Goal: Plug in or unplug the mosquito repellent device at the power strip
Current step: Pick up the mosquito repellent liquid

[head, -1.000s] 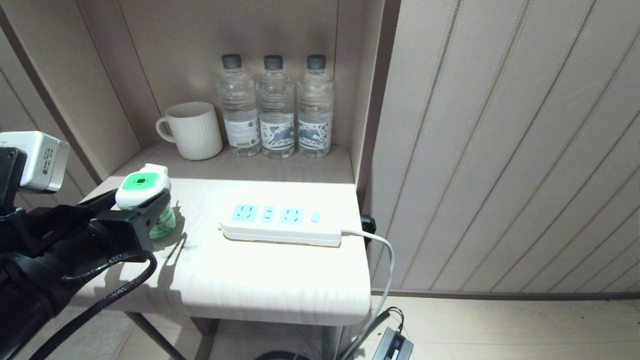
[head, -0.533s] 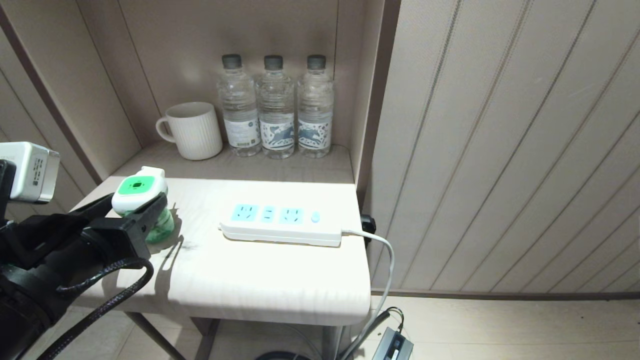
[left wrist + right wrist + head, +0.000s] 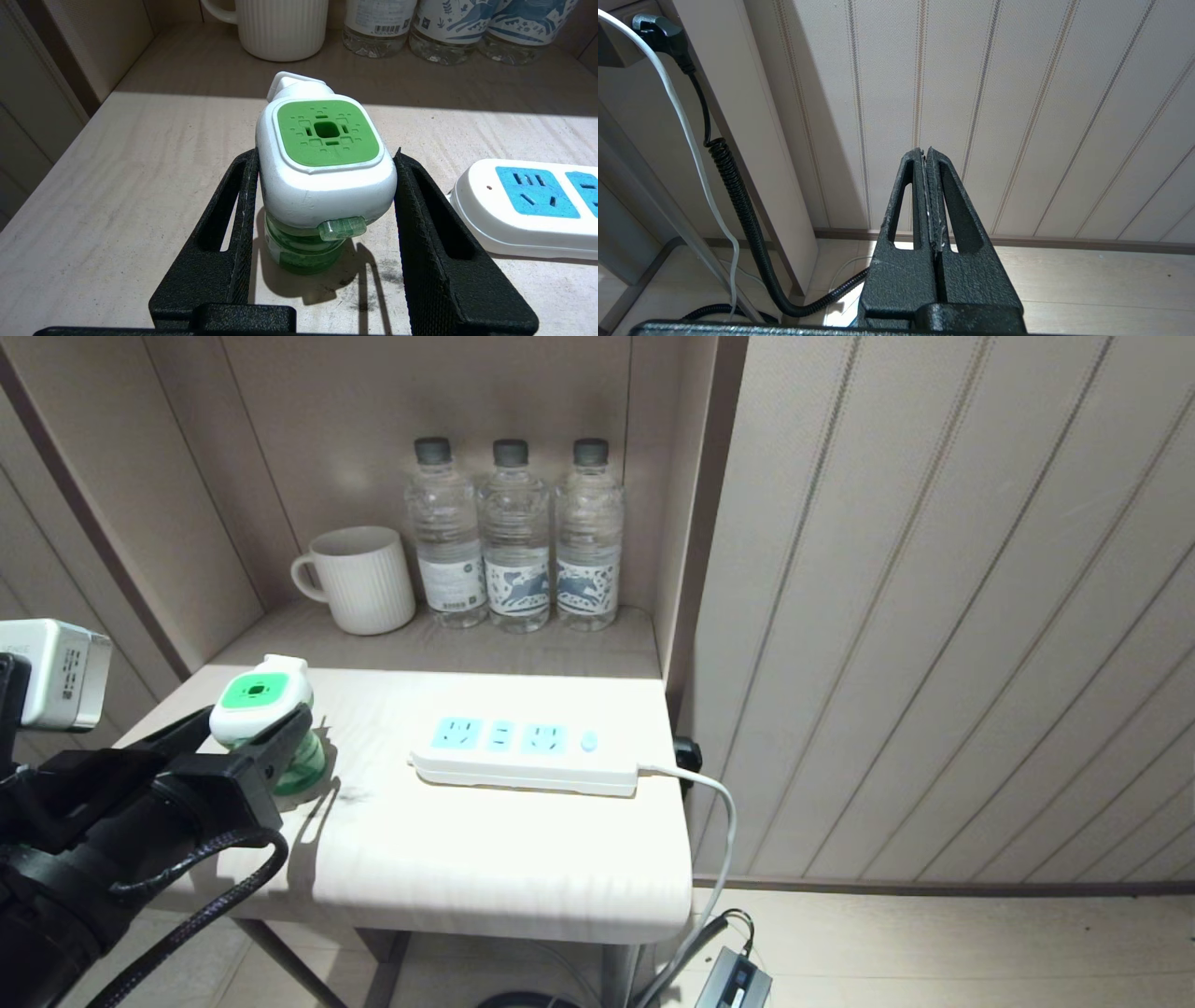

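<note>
- Head view: the mosquito repellent device (image 3: 261,719) stands upright on the left part of the table (image 3: 485,859), its long axis vertical. The power strip (image 3: 523,753) lies flat to the device's right, near but apart, its length running left to right, sockets facing up, none occupied. The left gripper (image 3: 250,733) reaches in from the left edge and straddles the device's white cap. The left arm is plainly the nearer one; the right arm is not in this view. A mug (image 3: 359,579) and three water bottles (image 3: 513,537) stand on the shelf behind.
- Left wrist view: the device (image 3: 324,158) sits straight ahead between the two black fingers (image 3: 236,219), green top face toward the camera and green bottle on the table beneath. The fingers are about half apart and pressed on either side of the white cap, so I judge it gripped. The strip's end socket (image 3: 532,191) lies beside the far finger; my guess is the coming move is to open the fingers and let go of the device where it stands.
- Right wrist view: the right gripper (image 3: 930,205) has its fingers pressed together on nothing, aimed at a panelled wall (image 3: 1017,93), away from the work.
</note>
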